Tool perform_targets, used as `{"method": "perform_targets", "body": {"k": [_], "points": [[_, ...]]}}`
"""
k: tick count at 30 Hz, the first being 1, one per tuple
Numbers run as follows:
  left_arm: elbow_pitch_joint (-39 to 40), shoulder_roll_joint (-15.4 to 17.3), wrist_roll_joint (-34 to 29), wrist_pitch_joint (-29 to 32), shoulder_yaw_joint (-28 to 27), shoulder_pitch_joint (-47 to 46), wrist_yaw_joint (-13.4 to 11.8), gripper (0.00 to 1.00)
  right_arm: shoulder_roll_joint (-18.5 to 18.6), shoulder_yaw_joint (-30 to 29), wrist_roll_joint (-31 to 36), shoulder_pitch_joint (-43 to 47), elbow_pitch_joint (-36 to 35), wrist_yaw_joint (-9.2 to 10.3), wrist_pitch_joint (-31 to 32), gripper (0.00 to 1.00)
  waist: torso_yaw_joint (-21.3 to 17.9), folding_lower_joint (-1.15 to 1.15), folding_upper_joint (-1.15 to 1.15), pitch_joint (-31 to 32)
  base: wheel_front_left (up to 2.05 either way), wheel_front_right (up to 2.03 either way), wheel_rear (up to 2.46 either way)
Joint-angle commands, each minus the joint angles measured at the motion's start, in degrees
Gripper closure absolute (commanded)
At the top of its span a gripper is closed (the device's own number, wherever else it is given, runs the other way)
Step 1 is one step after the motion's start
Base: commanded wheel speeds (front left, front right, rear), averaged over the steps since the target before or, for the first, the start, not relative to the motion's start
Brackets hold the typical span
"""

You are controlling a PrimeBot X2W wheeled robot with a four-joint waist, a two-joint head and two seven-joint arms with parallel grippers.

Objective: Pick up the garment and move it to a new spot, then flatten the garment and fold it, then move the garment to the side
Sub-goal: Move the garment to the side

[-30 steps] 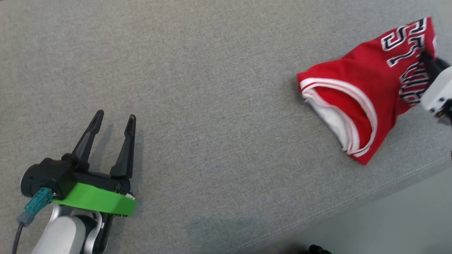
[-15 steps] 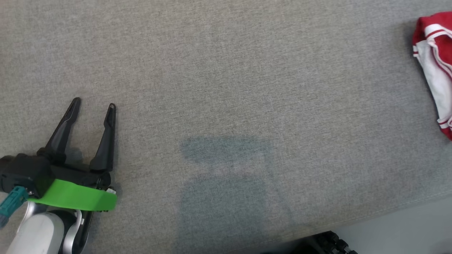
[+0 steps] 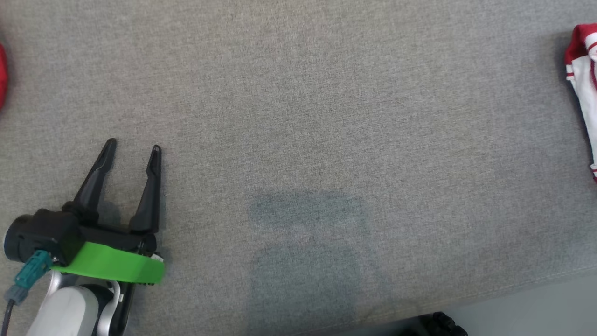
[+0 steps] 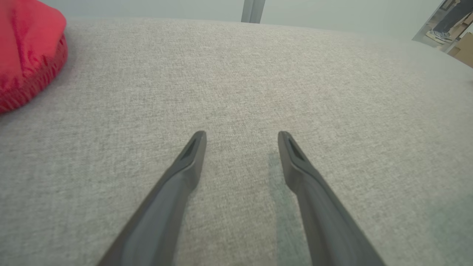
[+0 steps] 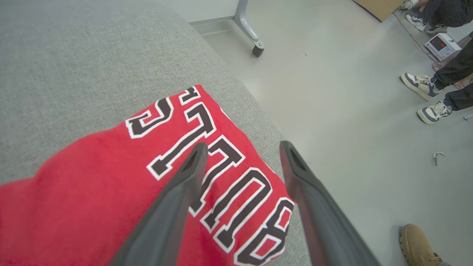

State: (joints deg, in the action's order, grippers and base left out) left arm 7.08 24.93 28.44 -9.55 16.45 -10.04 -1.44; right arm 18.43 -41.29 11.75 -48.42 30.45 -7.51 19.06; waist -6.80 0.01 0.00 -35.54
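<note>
Right end effector (image 5: 242,145) has released (fingers apart) the folded jersey (image 5: 92,184), lower left of its view; left end effector (image 3: 134,144) open too; task seems complete.

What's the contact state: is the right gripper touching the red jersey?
Cannot tell. In the right wrist view the open right gripper hangs over the red jersey, one finger overlapping its lettering, but neither contact nor a gap shows plainly.
</note>
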Motion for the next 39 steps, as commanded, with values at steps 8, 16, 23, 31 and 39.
{"method": "perform_targets", "body": {"k": [8, 16, 23, 31, 39], "points": [[-5.0, -3.9, 1.2, -2.8, 1.7, 2.3, -0.1, 0.00, 2.8, 12.4, -5.9, 5.7, -4.0, 0.04, -8.1, 0.00, 1.4, -0.01, 0.00, 12.9, 0.00, 0.00, 0.00], [-10.2, -6.8, 1.7, -4.8, 1.6, 5.3, -0.5, 0.00, 2.3, 23.4, -15.4, 17.7, -14.7, 0.04, -13.1, 0.00, 5.1, -0.01, 0.00, 21.7, 0.00, 0.00, 0.00], [-14.0, -8.1, 2.6, -5.6, -0.8, 8.8, 0.4, 0.00, -1.7, 27.8, -17.1, 31.8, -23.0, 0.07, -18.8, 0.00, 8.3, -0.01, 0.00, 27.9, 0.00, 0.00, 0.00], [-18.8, -8.5, -0.2, -5.7, -4.8, 10.3, 3.2, 0.00, -9.9, 30.5, -14.2, 42.9, -23.2, 0.06, -27.6, 0.00, 10.1, -0.01, 0.00, 31.2, 0.00, 0.00, 0.00], [-21.2, -10.8, -3.1, -5.7, -10.0, 13.7, 5.1, 0.00, -12.9, 33.8, -11.0, 48.2, -16.1, 0.07, -33.2, 0.00, 9.3, -0.01, 0.00, 34.4, 0.00, 0.00, 0.00]]}}
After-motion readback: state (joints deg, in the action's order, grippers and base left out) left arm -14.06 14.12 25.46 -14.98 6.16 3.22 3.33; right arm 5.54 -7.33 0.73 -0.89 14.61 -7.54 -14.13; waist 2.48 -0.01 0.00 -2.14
